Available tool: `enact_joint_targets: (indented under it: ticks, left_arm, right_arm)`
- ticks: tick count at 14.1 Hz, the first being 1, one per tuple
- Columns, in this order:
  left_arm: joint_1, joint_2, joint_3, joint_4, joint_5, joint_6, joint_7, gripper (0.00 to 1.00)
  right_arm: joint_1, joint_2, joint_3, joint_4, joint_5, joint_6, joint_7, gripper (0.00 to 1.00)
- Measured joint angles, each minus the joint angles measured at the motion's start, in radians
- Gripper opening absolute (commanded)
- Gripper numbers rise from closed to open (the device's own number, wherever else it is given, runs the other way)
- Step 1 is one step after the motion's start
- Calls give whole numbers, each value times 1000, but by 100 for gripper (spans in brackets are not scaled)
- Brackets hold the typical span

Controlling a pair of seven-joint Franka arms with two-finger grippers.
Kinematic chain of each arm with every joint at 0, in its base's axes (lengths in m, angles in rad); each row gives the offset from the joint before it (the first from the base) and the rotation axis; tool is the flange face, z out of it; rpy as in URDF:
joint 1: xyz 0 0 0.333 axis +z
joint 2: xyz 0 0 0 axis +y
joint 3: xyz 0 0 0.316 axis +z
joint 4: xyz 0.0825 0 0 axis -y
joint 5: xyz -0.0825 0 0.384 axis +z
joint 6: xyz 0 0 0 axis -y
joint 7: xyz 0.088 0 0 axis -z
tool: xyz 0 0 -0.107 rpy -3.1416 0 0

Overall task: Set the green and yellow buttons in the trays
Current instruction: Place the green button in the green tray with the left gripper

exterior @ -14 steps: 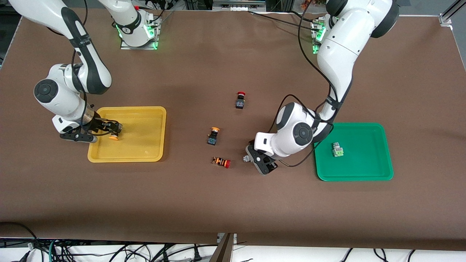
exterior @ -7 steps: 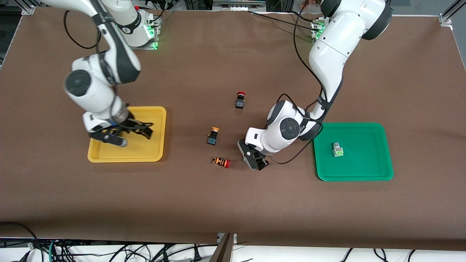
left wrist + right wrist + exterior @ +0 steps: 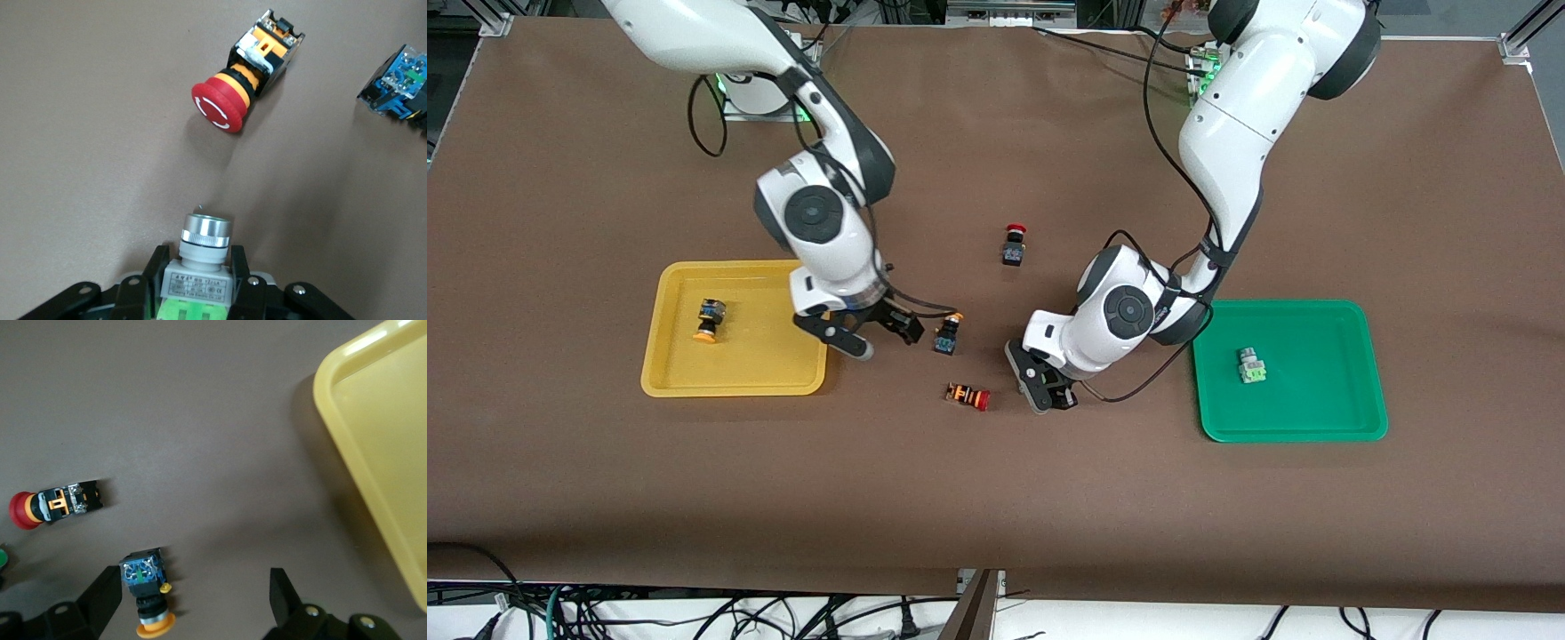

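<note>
Brown cloth table [image 3: 996, 498] fills your front view, with both arm bases along its upper edge.

Your yellow tray [image 3: 734, 378] sits toward the right arm's end, your green tray [image 3: 1294, 427] toward the left arm's end, well apart.

One yellow button [image 3: 709, 321] lies on its side in the yellow tray, long axis running toward the front camera, orange cap at the nearer end. One green button [image 3: 1251, 365] lies in the green tray, long axis also toward the camera, green part at the nearer end.

Second yellow button [image 3: 947, 332] lies on the cloth between the trays, cap pointing away from the camera and slightly tilted. In your right wrist view it [image 3: 148, 593] shows between the fingers but touching neither.

Right gripper [image 3: 876, 335] hovers over the cloth just beside the yellow tray's corner and this button, fingers spread wide, holding nothing.

Left gripper [image 3: 1047, 394] is low at the cloth between the red switches and the green tray, pinching the second green button [image 3: 200, 273]. You see its fingers [image 3: 155, 277] pressed against the grey-white body, silver-ringed cap end sticking out forward from the jaws, toward the red-capped switch.

Red-capped switch [image 3: 969, 396] lies on its side near the left gripper, cap toward it. Another red-capped switch [image 3: 1014, 245] lies farther from the camera, cap pointing away.
</note>
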Motion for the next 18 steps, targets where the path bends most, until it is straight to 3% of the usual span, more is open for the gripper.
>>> enact_joint_targets:
  ticks: [2,6,10,12,15,16,17,18]
  left_arm:
    - [12,-19,12,12,0,-72,0,0]
    - [136,-141,28,32,7,-397,1,0]
    - [314,-234,38,30,171,-650,31,0]
    - [403,-237,40,11,219,-667,124,0]
    - [522,-226,40,-79,259,-580,298,6]
    - [547,-222,40,-128,261,-512,346,16]
    - [565,-219,40,-173,262,-450,379,76]
    - [574,-216,39,-203,262,-416,400,100]
  right_arm:
    - [28,62,0,37,-64,8,89,97]
    - [48,138,-2,74,-114,63,181,96]
    - [114,180,-41,128,-115,70,209,96]
    - [147,207,-55,161,-119,70,227,94]
    - [165,241,-65,176,-176,71,236,79]
    - [165,250,-67,176,-196,73,237,72]
    - [165,259,-70,176,-211,79,237,59]
    - [165,266,-72,176,-218,85,237,43]
